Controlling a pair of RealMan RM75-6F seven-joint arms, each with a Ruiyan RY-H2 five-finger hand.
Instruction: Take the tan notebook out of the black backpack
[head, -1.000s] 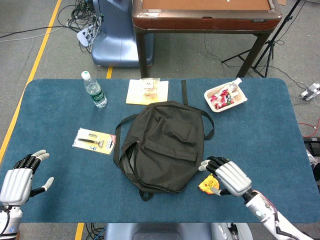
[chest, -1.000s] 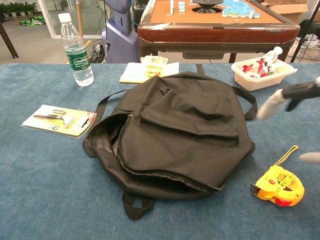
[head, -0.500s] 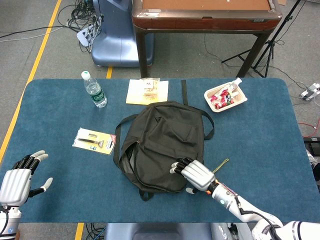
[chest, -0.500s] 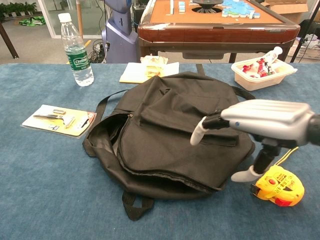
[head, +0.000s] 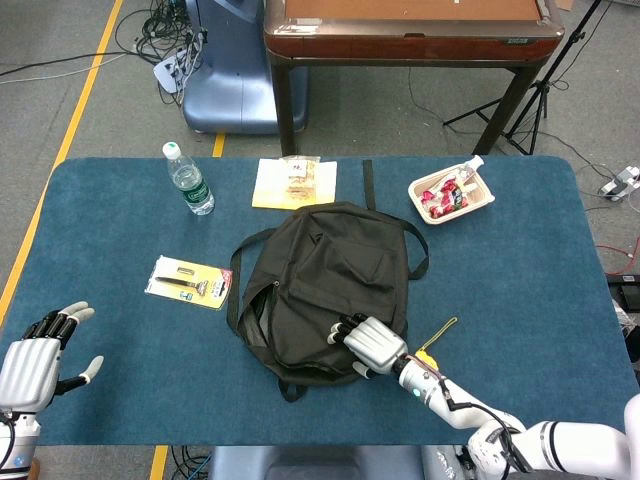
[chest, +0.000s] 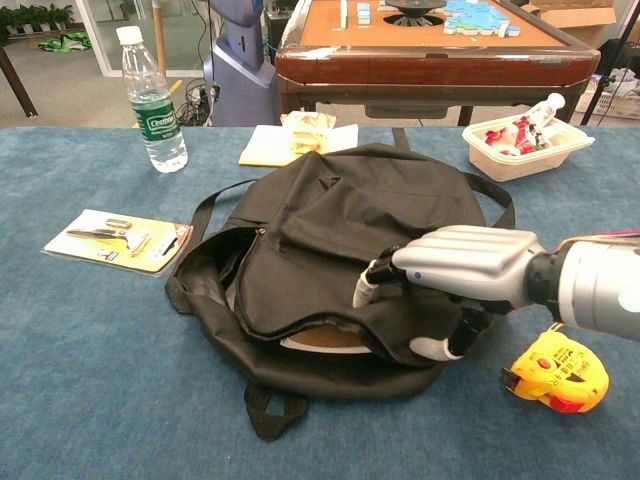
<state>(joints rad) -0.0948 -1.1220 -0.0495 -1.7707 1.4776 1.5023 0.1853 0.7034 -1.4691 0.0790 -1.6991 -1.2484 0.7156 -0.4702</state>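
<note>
The black backpack (head: 325, 285) lies flat in the middle of the blue table, its zip opening facing the front. In the chest view the backpack (chest: 350, 220) has its top flap raised at the front edge. A strip of the tan notebook (chest: 325, 337) shows inside the gap, over a white edge. My right hand (head: 372, 343) sits on the flap's front edge; in the chest view the right hand (chest: 465, 265) has fingers on top and the thumb below, gripping the flap. My left hand (head: 35, 365) hovers open at the table's front left, far from the bag.
A yellow tape measure (chest: 557, 372) lies just right of my right hand. A carded tool pack (head: 188, 282) lies left of the bag, with a water bottle (head: 188, 180) behind it. A yellow pad (head: 294, 183) and a snack tray (head: 452, 195) sit at the back.
My right hand moved left from beside the tape measure onto the bag's front edge and took hold of the flap, lifting it so the notebook shows. The left hand stayed put.
</note>
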